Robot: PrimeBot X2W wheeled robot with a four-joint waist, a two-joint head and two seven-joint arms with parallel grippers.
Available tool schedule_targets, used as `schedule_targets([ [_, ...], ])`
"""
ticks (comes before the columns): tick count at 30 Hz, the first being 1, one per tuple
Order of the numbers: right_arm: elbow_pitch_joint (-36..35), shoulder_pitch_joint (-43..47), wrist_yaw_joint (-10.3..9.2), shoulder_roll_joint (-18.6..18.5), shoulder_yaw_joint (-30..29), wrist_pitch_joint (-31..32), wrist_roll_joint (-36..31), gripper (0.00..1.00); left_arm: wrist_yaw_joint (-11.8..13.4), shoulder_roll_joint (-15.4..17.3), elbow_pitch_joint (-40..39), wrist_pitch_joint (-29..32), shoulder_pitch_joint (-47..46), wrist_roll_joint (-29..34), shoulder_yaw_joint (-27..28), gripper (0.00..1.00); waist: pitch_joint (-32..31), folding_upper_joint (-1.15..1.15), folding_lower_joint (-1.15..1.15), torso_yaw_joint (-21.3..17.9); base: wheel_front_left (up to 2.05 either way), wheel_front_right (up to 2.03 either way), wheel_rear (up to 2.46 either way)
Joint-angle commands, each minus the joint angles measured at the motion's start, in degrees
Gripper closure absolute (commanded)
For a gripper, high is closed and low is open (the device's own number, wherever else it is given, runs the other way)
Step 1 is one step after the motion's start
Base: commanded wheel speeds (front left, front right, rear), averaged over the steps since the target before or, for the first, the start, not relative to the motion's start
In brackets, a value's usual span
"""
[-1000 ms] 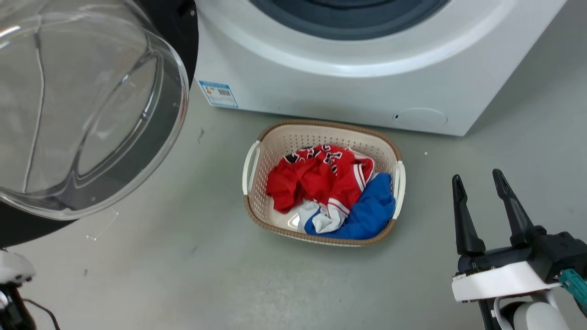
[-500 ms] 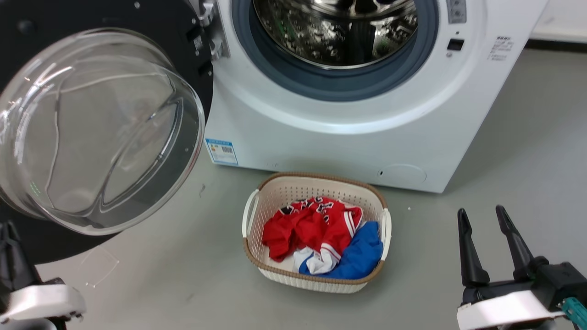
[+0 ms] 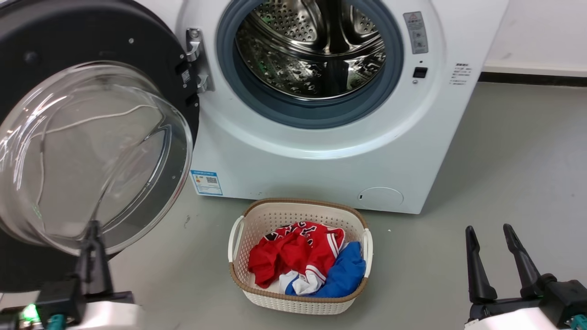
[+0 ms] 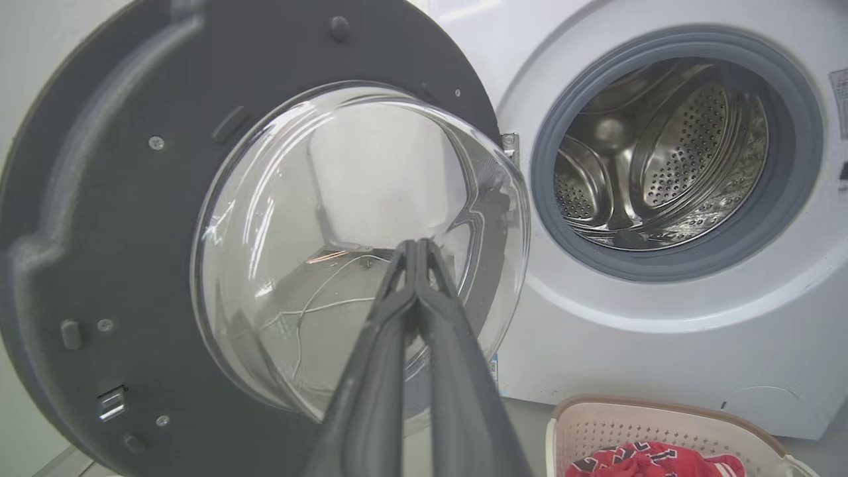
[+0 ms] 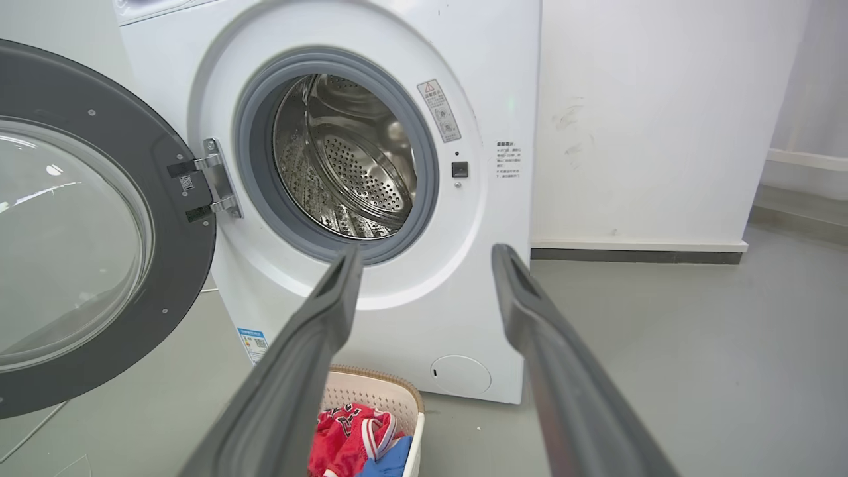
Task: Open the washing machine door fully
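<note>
Two tools from our head: left tool (image 3: pixel 94 229) clenched empty before the washing machine door (image 3: pixel 91 32), swung wide left of the washing machine (image 3: pixel 321 174); right tool (image 3: pixel 488 228) released. Left wrist: door likely stiff, glass (image 4: pixel 298 199) slippery; we'd push the rim (image 4: pixel 99 199). Right wrist: door hangs wide open.

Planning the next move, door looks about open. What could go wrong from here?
1. The left hand, shut, points at the glass bowl of the washing machine door; pushing forward could strike the glass.
2. The door already stands swung wide on its hinge; forcing it further may strain that.
3. The laundry basket sits on the floor before the washing machine; rolling forward could bump it.
</note>
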Motion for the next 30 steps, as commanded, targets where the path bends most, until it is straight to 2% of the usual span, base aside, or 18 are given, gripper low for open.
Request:
schedule_targets([
  [1,-0.5,0.3,-0.01,0.1,-0.2,-0.1,0.0,0.00,-0.2,-0.2,-0.3,0.1,0.7,-0.5,-0.8,1.00,-0.3,0.00,0.01,-0.6,0.00,0.00,0.00],
  [12,-1.9,1.9,-0.01,0.1,-1.4,-0.1,0.5,0.00,0.7,-0.3,0.0,0.1,3.0,-3.6,-10.9,1.00,-1.0,0.00,0.01,-4.0,0.00,0.00,0.00],
  [19,-2.1,2.5,-0.01,0.1,-1.7,-0.1,0.9,0.00,2.2,-0.3,1.3,0.1,4.2,-5.5,-13.7,1.00,-1.1,0.00,0.01,-5.9,0.00,0.00,0.00],
  [20,-2.1,2.6,-0.01,0.1,-1.7,-0.1,0.9,0.00,2.4,-0.3,1.4,0.1,4.2,-5.6,-13.9,0.81,-1.2,0.00,0.01,-6.0,0.00,0.00,0.00],
  [21,-2.2,2.7,0.00,0.1,-1.7,-0.1,1.0,0.00,2.4,-0.3,1.6,0.1,4.4,-5.6,-14.0,0.29,-1.2,0.00,0.01,-6.2,0.00,0.00,0.00],
  [22,-2.1,2.8,-0.01,0.1,-1.7,-0.1,1.0,0.00,2.5,-0.3,1.7,0.1,4.5,-5.2,-14.2,0.00,-1.2,0.00,0.01,-6.3,0.00,0.00,0.00],
  [30,-1.8,3.0,-0.01,0.1,-1.7,-0.1,1.1,0.00,2.8,-0.3,2.2,0.1,4.7,-4.3,-14.6,0.00,-1.6,0.00,0.01,-6.8,0.00,0.00,0.00],
])
